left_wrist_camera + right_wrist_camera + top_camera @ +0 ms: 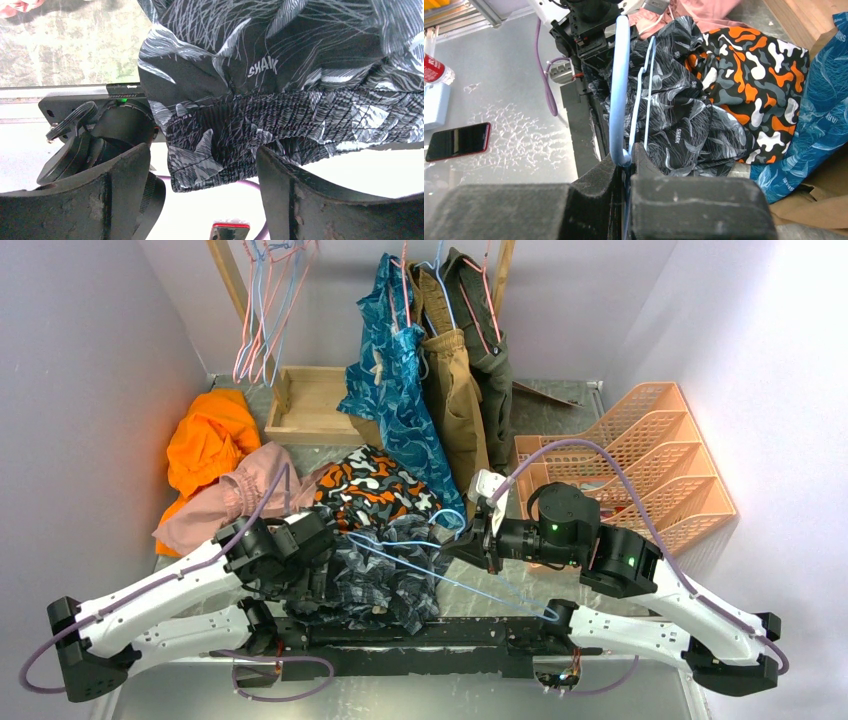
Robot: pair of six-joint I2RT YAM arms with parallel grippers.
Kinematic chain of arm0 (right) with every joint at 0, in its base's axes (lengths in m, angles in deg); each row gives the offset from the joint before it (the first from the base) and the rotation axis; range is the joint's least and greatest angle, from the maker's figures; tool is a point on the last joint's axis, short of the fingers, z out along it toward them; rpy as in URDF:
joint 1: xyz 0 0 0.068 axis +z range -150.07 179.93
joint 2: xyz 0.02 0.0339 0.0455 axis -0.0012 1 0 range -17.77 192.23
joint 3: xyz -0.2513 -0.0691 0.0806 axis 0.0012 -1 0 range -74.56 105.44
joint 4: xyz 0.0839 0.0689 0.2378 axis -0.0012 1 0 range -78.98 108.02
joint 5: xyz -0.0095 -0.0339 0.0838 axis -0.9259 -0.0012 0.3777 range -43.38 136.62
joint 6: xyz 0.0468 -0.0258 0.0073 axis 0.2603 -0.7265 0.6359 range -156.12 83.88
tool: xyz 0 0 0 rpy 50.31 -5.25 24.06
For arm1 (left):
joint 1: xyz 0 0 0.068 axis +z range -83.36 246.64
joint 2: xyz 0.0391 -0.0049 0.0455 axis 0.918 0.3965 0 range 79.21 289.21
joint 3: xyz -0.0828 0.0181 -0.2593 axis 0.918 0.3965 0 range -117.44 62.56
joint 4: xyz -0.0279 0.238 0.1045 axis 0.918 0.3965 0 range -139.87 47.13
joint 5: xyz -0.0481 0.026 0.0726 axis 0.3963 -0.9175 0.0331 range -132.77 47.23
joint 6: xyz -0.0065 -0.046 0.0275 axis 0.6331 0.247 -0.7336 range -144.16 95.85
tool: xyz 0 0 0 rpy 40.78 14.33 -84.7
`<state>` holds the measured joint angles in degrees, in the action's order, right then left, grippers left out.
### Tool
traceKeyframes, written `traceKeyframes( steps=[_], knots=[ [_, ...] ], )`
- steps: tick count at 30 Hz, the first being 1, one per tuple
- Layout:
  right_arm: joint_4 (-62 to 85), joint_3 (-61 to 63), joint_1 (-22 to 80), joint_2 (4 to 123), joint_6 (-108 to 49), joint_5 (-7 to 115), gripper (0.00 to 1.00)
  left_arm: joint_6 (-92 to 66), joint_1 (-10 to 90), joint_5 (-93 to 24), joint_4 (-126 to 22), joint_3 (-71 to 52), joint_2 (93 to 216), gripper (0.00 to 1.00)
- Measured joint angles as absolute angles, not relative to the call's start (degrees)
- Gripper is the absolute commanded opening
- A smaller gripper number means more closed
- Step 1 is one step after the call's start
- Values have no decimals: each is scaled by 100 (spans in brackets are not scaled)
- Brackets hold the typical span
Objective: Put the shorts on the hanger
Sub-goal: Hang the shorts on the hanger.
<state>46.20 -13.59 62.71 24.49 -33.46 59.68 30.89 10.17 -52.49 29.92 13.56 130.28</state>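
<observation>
a: what could go wrong from here?

b: the left gripper [200, 155] stands spread, with only the elastic edge of the shorts [280, 65] between its jaws. if it bites that thin edge, i judge the cloth could slip out. the right gripper [628, 162] is pressed together on the hanger [618, 90], by its hook end, so the wire may twist in the pinch or snag the camo shorts [375, 485] just beside.

a: where are the shorts?

b: heaped at the near edge of the table [305, 453], about midway along it, the hanger's wire in the air above them.

a: counts?

b: one dark leaf-print shorts, several light-blue hangers, one camo shorts, one teal shorts [400, 400] hanging at the far edge. the pink hangers [262, 320] at the far left corner are several; i cannot count them.
</observation>
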Motion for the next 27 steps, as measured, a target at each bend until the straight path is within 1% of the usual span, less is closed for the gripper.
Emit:
traceKeyframes(
  steps=[5,7,8,10,12,14,15,16,21,23,25,27],
  knots=[
    [4648,-1357,6271,2446,-3359,5966,0,2884,1017,-5089,2992,1354,13085,81],
    [4655,-1357,6271,2442,-3361,5964,0,2779,1017,-5006,2992,1354,13137,78],
    [4657,-1357,6271,2442,-3361,5962,0,2733,1017,-4982,2992,1354,13166,74],
    [4664,-1357,6271,2436,-3361,5944,0,2624,1017,-4914,2989,1354,13236,62],
    [4675,-1357,6271,2429,-3361,5929,0,2532,1017,-4866,2989,1356,13290,43],
    [4692,-1357,6271,2425,-3361,5922,0,2462,1017,-4842,2987,1356,13328,19],
    [4703,-1355,6271,2422,-3363,5922,0,2429,1017,-4827,2987,1356,13347,9],
    [4716,-1348,6271,2422,-3363,5922,0,2412,1017,-4823,2987,1356,13360,7],
    [4797,-1226,6271,2427,-3392,5924,0,2344,1017,-4853,3003,1322,13406,7],
    [4843,-1167,6271,2427,-3409,5922,0,2344,1017,-4921,3062,1101,13443,7],
    [4908,-1086,6271,2438,-3447,5924,0,2342,1017,-5063,3162,484,13570,7],
    [4952,-974,6271,2457,-3479,5933,0,2315,1020,-5242,3156,-514,13793,7]
  ],
)
